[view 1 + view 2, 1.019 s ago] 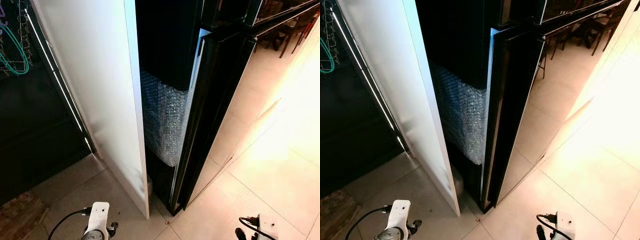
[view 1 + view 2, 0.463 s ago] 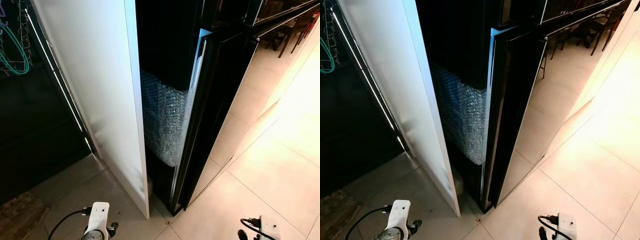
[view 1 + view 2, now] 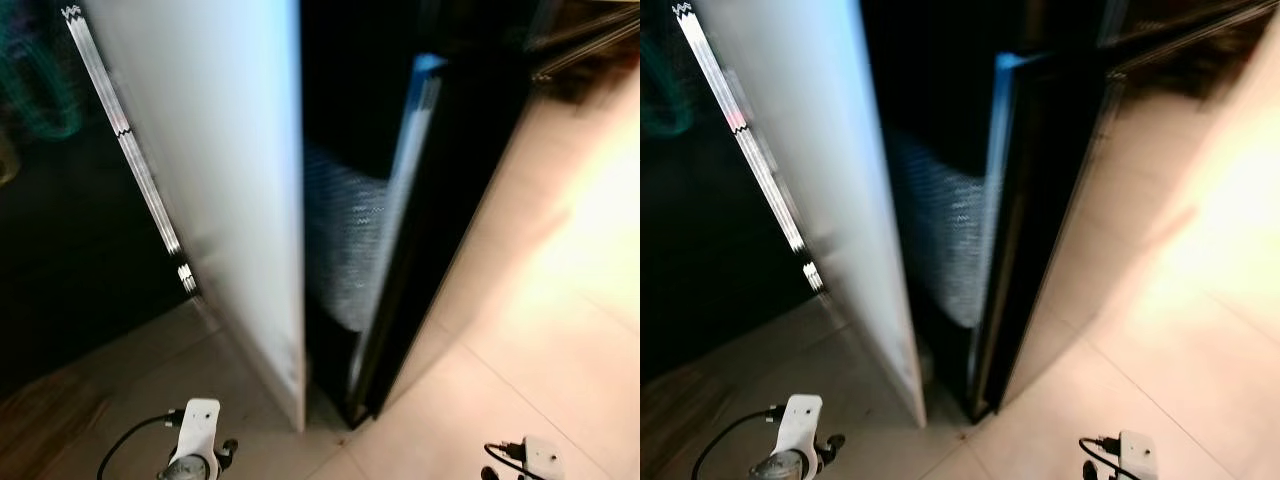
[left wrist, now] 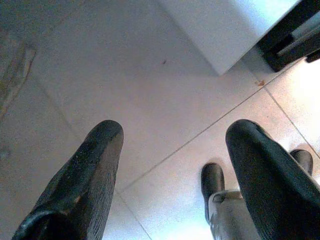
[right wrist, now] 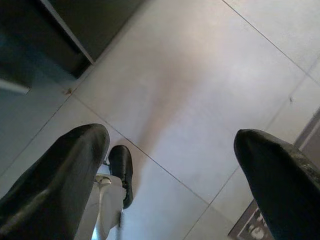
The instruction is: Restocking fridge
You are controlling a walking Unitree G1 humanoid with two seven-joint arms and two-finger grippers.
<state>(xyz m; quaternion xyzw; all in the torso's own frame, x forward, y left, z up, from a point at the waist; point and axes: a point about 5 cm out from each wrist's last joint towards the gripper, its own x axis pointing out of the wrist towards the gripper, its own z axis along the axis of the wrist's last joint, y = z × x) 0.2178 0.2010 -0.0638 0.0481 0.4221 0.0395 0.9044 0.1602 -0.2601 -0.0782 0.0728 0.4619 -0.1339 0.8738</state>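
The fridge (image 3: 440, 200) stood ahead, its tall door ajar (head views blurred). Left pincer (image 4: 170, 165) and right pincer (image 5: 170, 175) hung low over the floor (image 4: 150, 90), both spread wide and empty, the right nearer the door.

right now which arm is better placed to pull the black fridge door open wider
Probably the right. The black fridge door stands ajar right of centre, nearer the right tool, and its swing goes that way. The left tool hangs below the white panel. Both hang low, open and empty.
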